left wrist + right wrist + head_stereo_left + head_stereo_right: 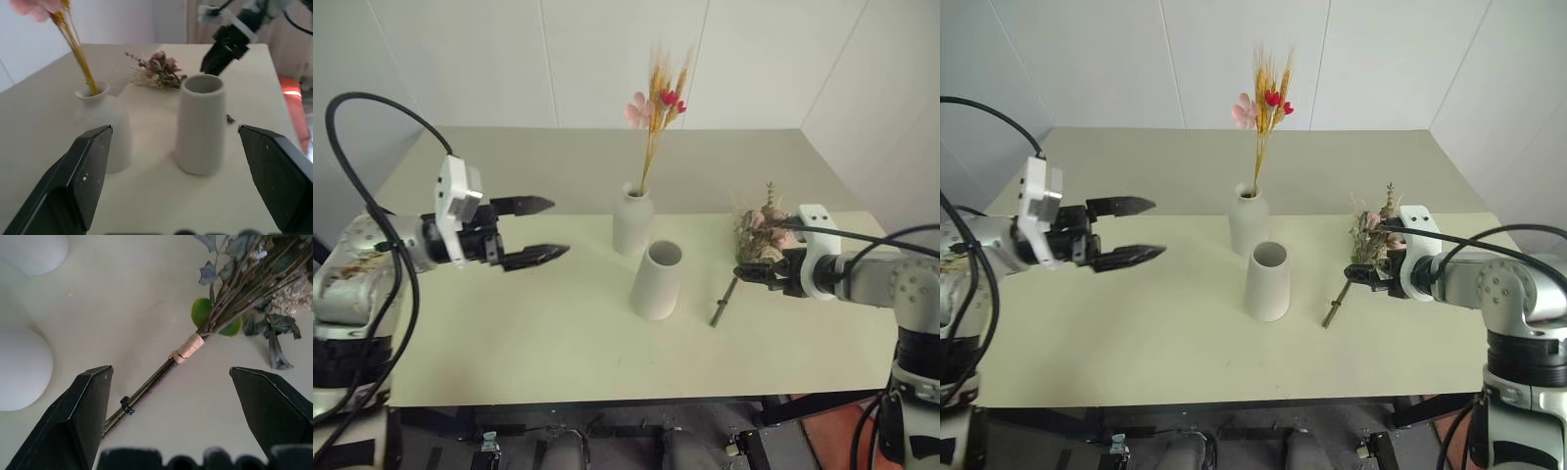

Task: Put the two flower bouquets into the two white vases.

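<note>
The slim bouquet (656, 103) of yellow-orange stalks with red and pink blossoms stands upright in the bottle-shaped white vase (633, 219) at the table's middle. Just in front of it stands the wider white vase (658, 281), its mouth empty. The pink rose bouquet (760, 233) lies flat on the table to the right, its stem (161, 377) pointing toward the front. My left gripper (538, 232) hangs open and empty to the left of the vases, pointing at them. My right gripper (741, 271) hovers open over the rose bouquet's stem, not touching it.
The pale green table (509, 333) has bare surface on the left and along the front edge. White walls close in behind it and on both sides. A black cable (372, 103) loops above my left arm.
</note>
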`<move>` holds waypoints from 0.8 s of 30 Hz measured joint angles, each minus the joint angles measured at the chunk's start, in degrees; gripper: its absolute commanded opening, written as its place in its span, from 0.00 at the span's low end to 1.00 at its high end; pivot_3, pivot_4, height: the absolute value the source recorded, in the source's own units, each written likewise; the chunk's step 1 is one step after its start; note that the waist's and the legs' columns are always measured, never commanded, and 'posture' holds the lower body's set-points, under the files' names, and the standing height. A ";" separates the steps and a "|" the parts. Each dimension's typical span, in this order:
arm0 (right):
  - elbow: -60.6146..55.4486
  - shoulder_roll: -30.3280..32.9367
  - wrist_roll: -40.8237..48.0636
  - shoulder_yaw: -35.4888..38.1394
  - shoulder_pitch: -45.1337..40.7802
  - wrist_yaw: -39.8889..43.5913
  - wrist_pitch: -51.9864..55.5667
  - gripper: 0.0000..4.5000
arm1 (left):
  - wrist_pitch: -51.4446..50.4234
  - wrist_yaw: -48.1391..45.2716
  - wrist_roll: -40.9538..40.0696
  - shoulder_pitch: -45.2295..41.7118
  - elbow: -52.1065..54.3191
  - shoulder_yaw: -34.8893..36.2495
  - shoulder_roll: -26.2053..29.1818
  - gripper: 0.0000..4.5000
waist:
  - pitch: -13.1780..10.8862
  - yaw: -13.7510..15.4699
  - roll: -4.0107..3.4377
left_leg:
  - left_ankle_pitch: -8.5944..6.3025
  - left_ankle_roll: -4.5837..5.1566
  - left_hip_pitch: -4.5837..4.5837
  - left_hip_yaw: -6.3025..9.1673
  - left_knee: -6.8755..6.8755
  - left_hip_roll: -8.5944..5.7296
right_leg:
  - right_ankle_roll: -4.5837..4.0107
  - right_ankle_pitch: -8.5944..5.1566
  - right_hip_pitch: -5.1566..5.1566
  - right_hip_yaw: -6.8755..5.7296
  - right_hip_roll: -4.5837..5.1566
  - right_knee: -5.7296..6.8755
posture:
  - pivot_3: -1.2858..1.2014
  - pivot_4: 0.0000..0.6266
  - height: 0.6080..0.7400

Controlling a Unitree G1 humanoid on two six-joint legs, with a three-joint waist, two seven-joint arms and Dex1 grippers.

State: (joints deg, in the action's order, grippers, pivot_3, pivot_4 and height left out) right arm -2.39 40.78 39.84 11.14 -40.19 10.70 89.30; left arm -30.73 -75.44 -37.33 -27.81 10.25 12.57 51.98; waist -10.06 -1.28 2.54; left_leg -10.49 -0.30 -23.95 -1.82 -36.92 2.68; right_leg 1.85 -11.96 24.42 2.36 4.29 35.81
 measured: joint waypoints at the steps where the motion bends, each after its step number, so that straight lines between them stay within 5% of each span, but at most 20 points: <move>1: 1.49 -0.47 -1.09 -0.46 -0.61 -0.33 0.03 1.00 | 0.02 -0.87 -0.56 0.66 0.81 0.19 0.58 0.99 | 0.00 0.21 0.00 | 0.00 0.00 0.00 0.00 0.00 0.00 | 0.07 -0.05 0.00 -0.01 0.00 0.01 | 0.52 0.24 1.00; 5: 9.97 -5.44 -5.39 -1.62 -5.24 -0.83 -0.44 1.00 | 0.21 -1.73 -2.24 3.21 3.74 1.01 1.33 0.99 | 0.00 0.17 -0.01 | 0.00 0.00 0.01 0.00 0.00 0.02 | 0.18 -0.09 0.00 0.01 -0.04 0.03 | 0.52 0.24 1.00; 18: 24.42 -13.42 -14.70 1.49 -11.61 -3.50 -6.70 0.06 | 0.54 -0.70 -3.54 5.53 5.24 1.88 1.93 1.00 | 0.00 -0.07 -0.02 | 0.00 0.00 -0.18 0.01 0.00 0.05 | 0.01 0.02 0.20 -0.01 -0.09 0.05 | 0.52 0.24 1.00; 24: 10.15 -15.70 -14.88 8.75 -4.73 -4.40 -14.78 0.05 | 0.80 -1.11 -3.54 5.52 5.05 2.06 2.32 1.00 | 0.01 0.22 -0.04 | 0.01 0.00 -0.43 0.02 0.00 0.05 | 0.09 -0.01 0.49 -0.01 -0.09 0.11 | 0.52 0.24 1.00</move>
State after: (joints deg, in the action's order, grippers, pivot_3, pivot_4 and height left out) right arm 7.76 25.08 24.96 19.89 -44.91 6.30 74.53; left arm -29.93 -76.55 -40.87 -22.28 15.30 14.62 54.30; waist -10.05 -1.06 2.50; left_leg -10.48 -0.30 -24.39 -1.80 -36.92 2.73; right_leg 1.93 -11.98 24.91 2.36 4.20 35.93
